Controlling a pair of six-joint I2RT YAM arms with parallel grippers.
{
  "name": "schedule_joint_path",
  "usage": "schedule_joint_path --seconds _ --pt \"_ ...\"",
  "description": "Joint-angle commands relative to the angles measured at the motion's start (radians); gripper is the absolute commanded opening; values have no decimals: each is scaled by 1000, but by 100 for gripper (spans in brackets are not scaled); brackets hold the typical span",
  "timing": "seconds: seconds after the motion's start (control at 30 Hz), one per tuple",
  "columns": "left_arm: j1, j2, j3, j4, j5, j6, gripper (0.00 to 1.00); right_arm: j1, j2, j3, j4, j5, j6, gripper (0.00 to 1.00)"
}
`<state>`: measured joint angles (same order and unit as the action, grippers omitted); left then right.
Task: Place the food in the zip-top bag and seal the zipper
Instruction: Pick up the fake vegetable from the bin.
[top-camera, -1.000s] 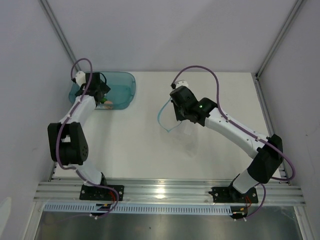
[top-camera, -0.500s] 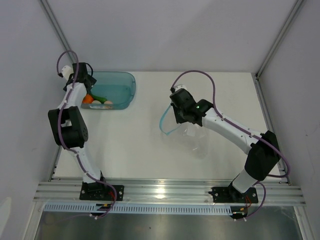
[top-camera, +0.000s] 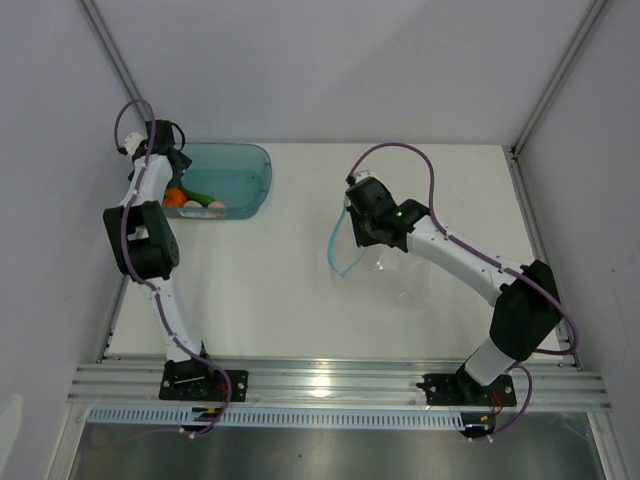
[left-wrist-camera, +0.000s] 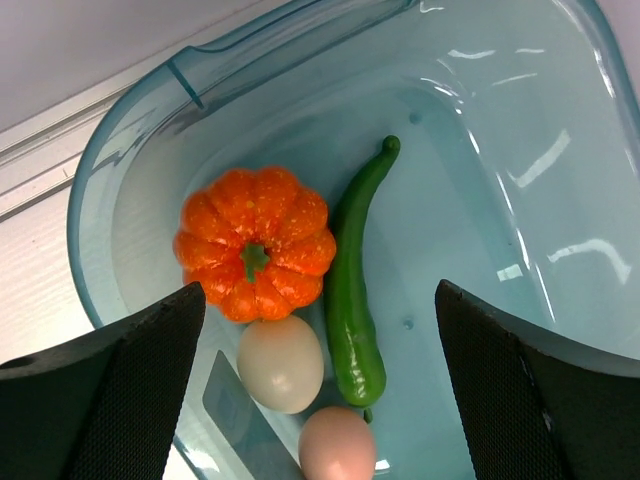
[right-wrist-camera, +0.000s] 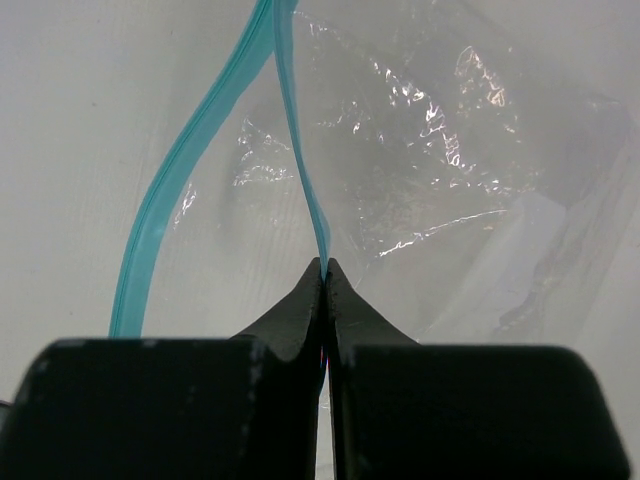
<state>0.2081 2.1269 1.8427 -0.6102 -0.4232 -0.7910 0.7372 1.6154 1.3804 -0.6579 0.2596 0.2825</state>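
Right end effector (right-wrist-camera: 326, 268) is clamped tight on one lip of the zipper (right-wrist-camera: 165, 200). The zip-top bag (right-wrist-camera: 440, 150) hangs from it over the middle-right of the counter (top-camera: 290, 290), its mouth gaping and the other blue lip bowed away. I see nothing inside the bag.

All the food sits well apart from it in the teal tub (left-wrist-camera: 520, 130) at the far left. There is an orange pumpkin (left-wrist-camera: 255, 245), with a green pepper (left-wrist-camera: 352, 300) lying against its side. A cream egg (left-wrist-camera: 281, 363) sits just below the pumpkin, and a pinkish egg (left-wrist-camera: 337, 447) is at the view's edge. My left end effector (left-wrist-camera: 318, 300) hovers above them, jaws spread wide, holding nothing.

Over the last second the left arm has drawn back from above the tub toward its far-left rim, uncovering the food. The right arm has lowered the bag a little, its mouth now hanging narrower. I read this as setup: the bag is presented open, no piece has been grasped, and the whole transfer and the seal remain.

I can read no brand, label or writing anywhere.
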Motion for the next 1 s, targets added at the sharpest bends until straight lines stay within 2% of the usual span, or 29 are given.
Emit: schedule_joint_path --seconds 0.0,0.1,0.33,0.63,0.8,0.97 --pt "16 51 136 -124 -9 -65 97 -5 -46 -6 37 -11 -11 0" --pt "19 96 203 -218 0 -99 97 -9 -46 -9 44 -19 -11 0" --pt "20 100 231 -339 -2 -177 98 -12 -49 -17 44 -22 -9 0" --pt "45 142 280 -398 32 -211 99 -16 -61 -30 50 -23 -9 0" --pt "54 201 364 -470 49 -225 100 -21 -68 -29 52 -26 -9 0" --pt "63 235 388 -454 84 -215 100 -22 -63 -40 66 -31 -9 0"
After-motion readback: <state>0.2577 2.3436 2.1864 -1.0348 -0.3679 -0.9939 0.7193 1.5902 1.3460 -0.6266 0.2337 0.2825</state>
